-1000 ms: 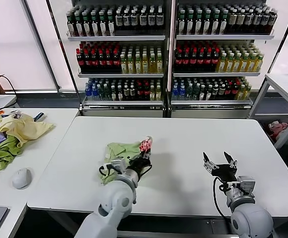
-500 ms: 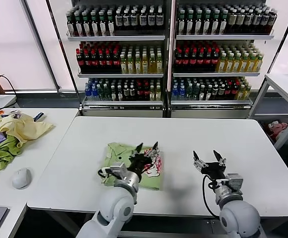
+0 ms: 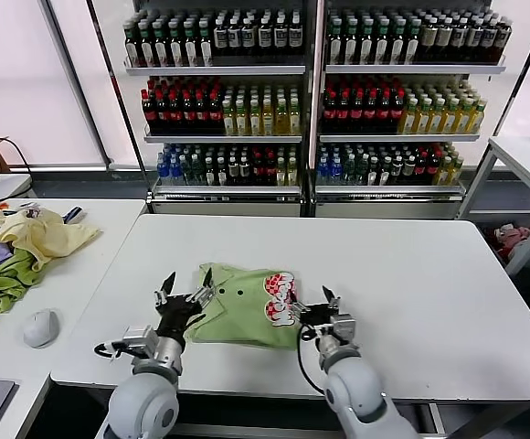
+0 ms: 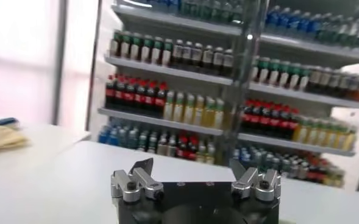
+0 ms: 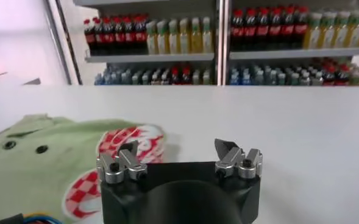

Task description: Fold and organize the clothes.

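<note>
Here the light green short-sleeved collared shirt of soft fabric, with a red, pink and white print on its front (image 3: 247,306), lies partly folded near the front edge of the white rectangular table (image 3: 411,265), its long axis running across the robot from side to side, and it sits directly between the two arms. The left gripper (image 3: 185,294) stands at the shirt's left edge with its fingers spread wide and holding nothing. The right gripper (image 3: 309,301) stands at the opposite edge, just beside the printed patch, its fingers equally wide and empty; its wrist camera shows the print and two buttons close by. The right gripper is lower than the left, so the next fold probably calls for the right one to take its own side. The tabletop is flat and smooth, with room behind the shirt. On a side table to the left a heap of pale yellow, green and purple garments (image 3: 18,247) lies well apart.
</note>
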Action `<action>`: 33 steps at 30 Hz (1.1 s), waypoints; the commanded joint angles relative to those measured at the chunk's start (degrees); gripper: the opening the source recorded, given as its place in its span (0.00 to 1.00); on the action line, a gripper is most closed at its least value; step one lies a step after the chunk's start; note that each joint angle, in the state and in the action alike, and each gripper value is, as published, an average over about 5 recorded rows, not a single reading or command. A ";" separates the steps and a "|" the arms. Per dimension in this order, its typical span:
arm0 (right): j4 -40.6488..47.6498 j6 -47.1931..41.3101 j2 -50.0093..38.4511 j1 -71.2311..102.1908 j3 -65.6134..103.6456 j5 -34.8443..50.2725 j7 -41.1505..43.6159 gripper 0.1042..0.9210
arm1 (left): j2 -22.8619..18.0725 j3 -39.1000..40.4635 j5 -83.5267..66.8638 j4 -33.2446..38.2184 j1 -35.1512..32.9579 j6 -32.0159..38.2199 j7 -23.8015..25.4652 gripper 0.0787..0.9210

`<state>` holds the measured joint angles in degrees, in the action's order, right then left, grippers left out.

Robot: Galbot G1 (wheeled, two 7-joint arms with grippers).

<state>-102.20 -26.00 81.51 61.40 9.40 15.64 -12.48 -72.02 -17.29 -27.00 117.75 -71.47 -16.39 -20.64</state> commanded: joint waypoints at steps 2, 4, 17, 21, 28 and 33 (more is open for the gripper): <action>12.81 -0.49 7.14 -7.42 -6.84 -0.58 -2.78 0.88 | 3.03 -5.50 3.19 1.93 -6.10 1.94 0.22 0.88; 12.77 -0.55 6.98 -7.37 -6.57 0.18 -3.01 0.86 | 3.06 -5.32 3.15 1.83 -5.98 1.89 0.21 0.88; 10.82 -1.30 1.62 -7.84 -2.18 2.96 -2.22 0.43 | 3.11 -3.96 2.95 0.84 -5.02 1.49 0.12 0.88; 11.01 -0.90 -2.77 -9.56 0.91 1.20 -0.48 0.28 | 3.02 -3.54 2.96 0.63 -4.79 1.38 0.16 0.88; 14.36 1.51 -9.79 -13.17 6.71 -1.69 5.39 0.08 | 2.48 -2.51 3.05 -0.06 -3.71 0.42 0.23 0.88; 17.67 5.29 -13.64 -14.33 10.64 -6.13 11.55 0.05 | 1.99 -1.76 3.34 -0.72 -2.95 0.10 0.37 0.88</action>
<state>-89.22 -24.95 76.31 50.39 12.83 14.82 -9.65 -69.89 -19.51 -24.02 117.45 -74.97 -15.93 -20.37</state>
